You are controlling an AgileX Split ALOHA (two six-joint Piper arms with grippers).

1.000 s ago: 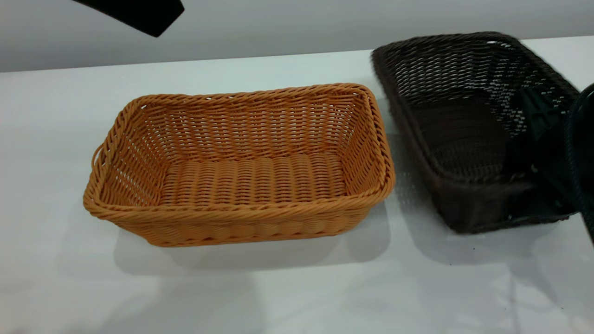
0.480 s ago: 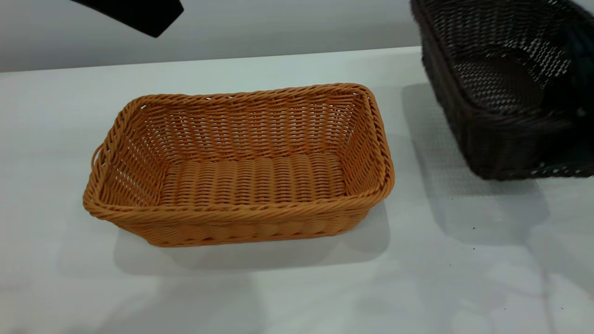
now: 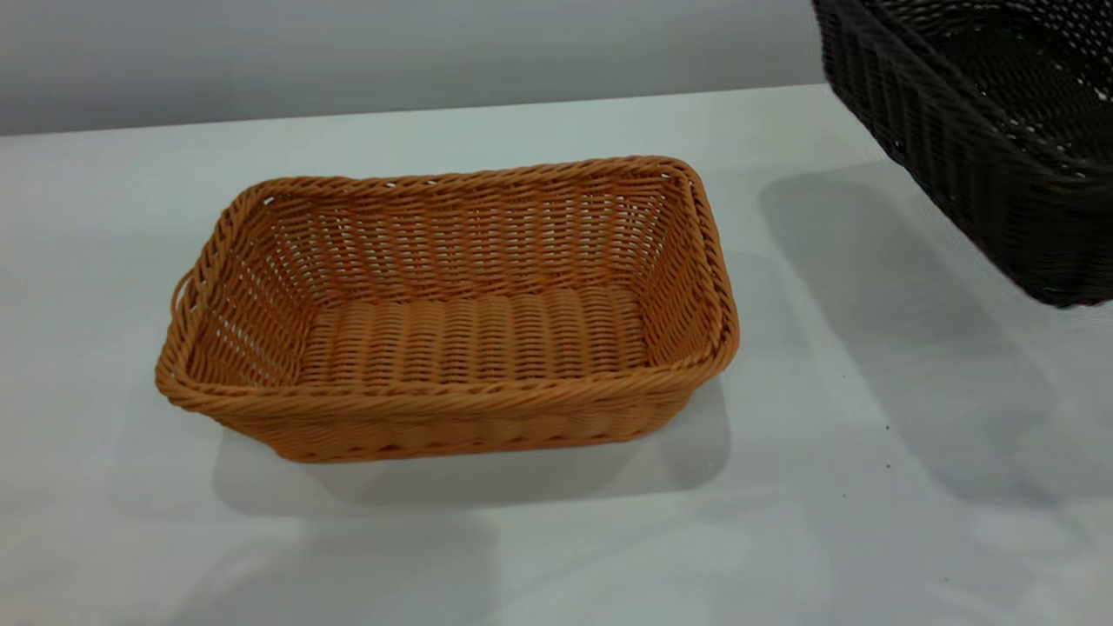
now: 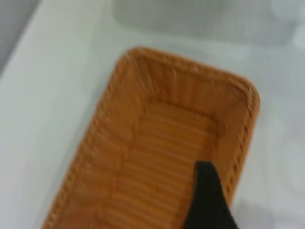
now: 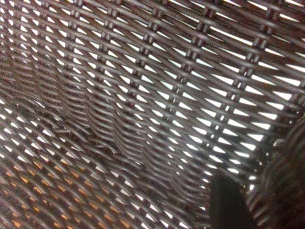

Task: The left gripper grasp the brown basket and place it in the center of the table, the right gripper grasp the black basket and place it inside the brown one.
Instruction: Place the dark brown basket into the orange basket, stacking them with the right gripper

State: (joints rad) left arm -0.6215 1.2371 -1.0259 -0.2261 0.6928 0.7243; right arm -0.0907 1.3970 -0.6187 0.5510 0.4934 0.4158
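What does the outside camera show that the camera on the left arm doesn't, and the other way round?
Only the exterior view shows the black basket, lifted clear of the table at the far right with its shadow beneath. Only the left wrist view shows a dark finger of the left claw above the brown basket's floor. Both show the brown basket sitting empty on the white table.

Lab-like test bench: bare white table [image 3: 522,556], plain grey wall [image 3: 391,52] behind
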